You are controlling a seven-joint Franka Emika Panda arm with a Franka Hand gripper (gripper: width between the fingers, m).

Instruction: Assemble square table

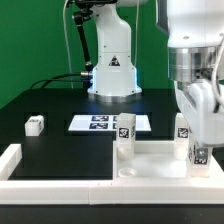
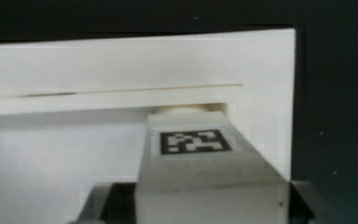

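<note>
On the black worktop (image 1: 60,110) we note the tabletop (image 1: 150,160) against the border rail (image 1: 15,160), two legs (image 1: 125,132) standing on it. Claw (image 1: 200,130) grips a third leg (image 2: 201,150) over its corner; a fourth leg (image 1: 35,124) lies apart.

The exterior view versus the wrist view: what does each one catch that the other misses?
Only the exterior view shows the robot's white base, the flat white marker board, a loose small white tagged leg on the black table, and a leg standing upright. Only the wrist view shows the gripper's dark fingers up close, either side of a leg. Both show that white tagged block leg and the white square tabletop panel.
</note>
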